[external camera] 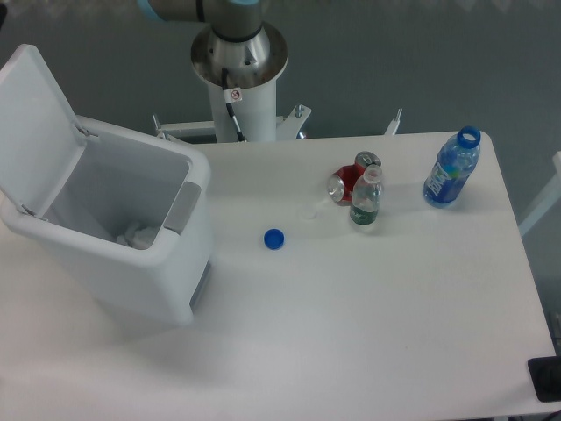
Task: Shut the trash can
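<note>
White arm column (235, 101), blue-grey joint

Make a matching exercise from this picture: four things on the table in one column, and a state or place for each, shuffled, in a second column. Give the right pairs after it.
Things:
1. trash can
2. blue cap
3. blue bottle
4. red can

States or places:
A. lies alone on the bare table
B. stands with no cap, near the right edge
C. lid swung up, interior showing
D. lies on its side behind the small green-labelled bottle

Pairs: 1-C, 2-A, 3-B, 4-D
</note>
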`<act>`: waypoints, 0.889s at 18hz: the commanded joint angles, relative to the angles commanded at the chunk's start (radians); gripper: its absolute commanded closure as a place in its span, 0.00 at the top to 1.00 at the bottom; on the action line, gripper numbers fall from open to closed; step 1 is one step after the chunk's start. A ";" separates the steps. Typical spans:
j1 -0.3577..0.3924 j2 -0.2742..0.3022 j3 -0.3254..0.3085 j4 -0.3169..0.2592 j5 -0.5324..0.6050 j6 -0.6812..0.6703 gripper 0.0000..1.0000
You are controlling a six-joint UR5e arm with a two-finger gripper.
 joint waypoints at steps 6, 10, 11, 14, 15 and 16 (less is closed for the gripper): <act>0.000 -0.015 -0.011 0.000 0.003 0.002 1.00; 0.000 -0.025 -0.011 0.000 0.005 0.006 1.00; 0.000 -0.025 -0.011 0.000 0.006 0.008 1.00; 0.002 -0.020 -0.011 0.000 0.012 0.008 1.00; 0.002 -0.020 -0.012 0.000 0.021 0.008 1.00; 0.002 -0.020 -0.012 -0.002 0.037 0.009 1.00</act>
